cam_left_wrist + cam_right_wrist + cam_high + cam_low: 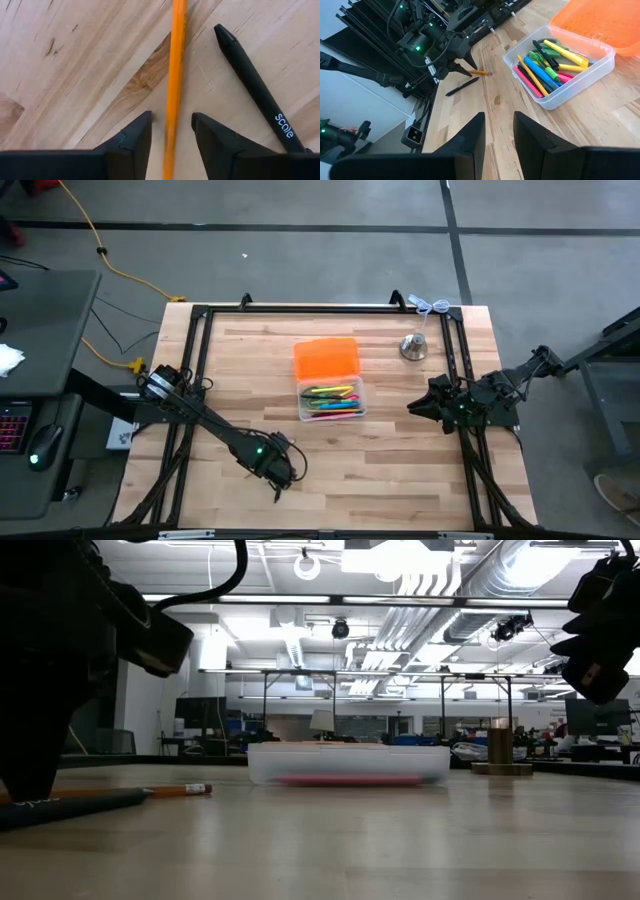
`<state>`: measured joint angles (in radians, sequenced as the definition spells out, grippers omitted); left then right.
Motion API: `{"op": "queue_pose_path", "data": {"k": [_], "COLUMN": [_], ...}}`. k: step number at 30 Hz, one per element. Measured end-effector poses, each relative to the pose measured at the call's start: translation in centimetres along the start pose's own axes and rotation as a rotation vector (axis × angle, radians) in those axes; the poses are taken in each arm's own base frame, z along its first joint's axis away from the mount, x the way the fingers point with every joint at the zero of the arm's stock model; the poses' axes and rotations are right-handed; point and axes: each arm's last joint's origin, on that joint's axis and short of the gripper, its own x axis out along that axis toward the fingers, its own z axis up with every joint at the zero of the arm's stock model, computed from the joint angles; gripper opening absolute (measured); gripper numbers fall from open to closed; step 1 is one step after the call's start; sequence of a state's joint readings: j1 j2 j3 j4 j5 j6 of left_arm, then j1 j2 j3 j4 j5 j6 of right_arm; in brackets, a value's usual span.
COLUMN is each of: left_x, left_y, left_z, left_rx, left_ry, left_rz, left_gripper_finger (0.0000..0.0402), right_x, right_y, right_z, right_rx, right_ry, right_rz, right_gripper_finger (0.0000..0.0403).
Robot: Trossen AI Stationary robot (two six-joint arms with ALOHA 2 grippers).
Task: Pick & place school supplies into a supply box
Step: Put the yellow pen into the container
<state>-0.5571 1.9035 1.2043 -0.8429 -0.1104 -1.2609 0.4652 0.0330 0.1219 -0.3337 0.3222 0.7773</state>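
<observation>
My left gripper (171,120) is open near the table's near edge (283,478), pointing down. Its fingers stand on either side of an orange pencil (176,65) that lies flat on the wood, with a gap on each side. A black pen (252,85) lies beside the pencil, outside one finger. The clear supply box (331,402) sits mid-table with its orange lid (326,359) swung open. Pink, yellow, green and blue pens lie in the box (545,67). My right gripper (499,122) is open and hovers above the table's right side (420,408).
A silver bell (413,347) stands on the table right of the lid, toward the far edge. A black frame (200,340) runs along the table's left, far and right sides. Bare wood lies between the box and the near edge.
</observation>
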Motion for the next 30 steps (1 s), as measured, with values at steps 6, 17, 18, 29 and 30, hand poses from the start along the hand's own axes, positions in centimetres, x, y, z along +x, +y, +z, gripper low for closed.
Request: {"op": "queue_pose_path", "data": {"k": [6, 17, 18, 29, 30], "left_x": [0.0, 0.0, -0.1, -3.5, -3.9], "left_y": [0.0, 0.2, 0.2, 0.0, -0.1], "left_z": [0.0, 0.1, 0.1, 0.8, 0.9], "left_rx": [-0.004, -0.005, -0.005, 0.021, 0.021], "left_ry": [0.0, -0.026, -0.034, -0.034, -0.036], "left_rz": [0.002, 0.032, 0.04, 0.174, 0.171], "left_gripper_finger": [0.0128, 0.0024, 0.0019, 0.0021, 0.0017], "right_x": [0.0, 0.0, 0.0, 0.0, 0.0], "right_y": [0.0, 0.0, 0.0, 0.0, 0.0], "right_z": [0.0, 0.0, 0.0, 0.0, 0.0], "right_rx": [0.0, 0.006, 0.006, 0.008, 0.008], "right_ry": [0.0, -0.001, -0.001, -0.001, -0.002], "right_rz": [0.0, 0.001, 0.001, 0.001, 0.001], "right_gripper_finger": [0.0078, 0.0078, 0.0078, 0.0078, 0.0078]}}
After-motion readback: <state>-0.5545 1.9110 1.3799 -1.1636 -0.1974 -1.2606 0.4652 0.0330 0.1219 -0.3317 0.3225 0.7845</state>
